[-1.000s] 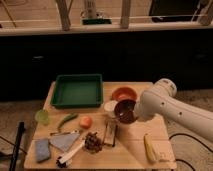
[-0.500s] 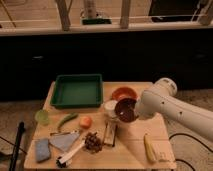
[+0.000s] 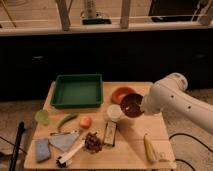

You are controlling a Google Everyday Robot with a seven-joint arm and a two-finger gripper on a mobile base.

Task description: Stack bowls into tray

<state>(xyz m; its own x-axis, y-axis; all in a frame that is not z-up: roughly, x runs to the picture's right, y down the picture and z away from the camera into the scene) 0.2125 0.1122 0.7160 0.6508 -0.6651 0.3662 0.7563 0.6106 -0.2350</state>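
Brown bowl [image 3: 131, 105]: raised slightly up and right since earlier; tilted, its rim clamped in the closed gripper [image 3: 141, 105], above the table. Orange bowl [image 3: 121, 93]: just behind. Tray [image 3: 75, 104]: left.

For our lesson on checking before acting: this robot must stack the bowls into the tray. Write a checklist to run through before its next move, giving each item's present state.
1. End effector gripping the dark brown bowl, over the table's right half: ok, it appears shut on the bowl's edge.
2. Dark brown bowl held level: not ok, its opening tips towards the camera.
3. Green tray has room for a bowl: ok, nothing shows inside it.
4. Orange bowl in the tray: not ok, it sits on the table, right of the tray.
5. White cup out of the way: cannot tell, it stands close beside the held bowl.
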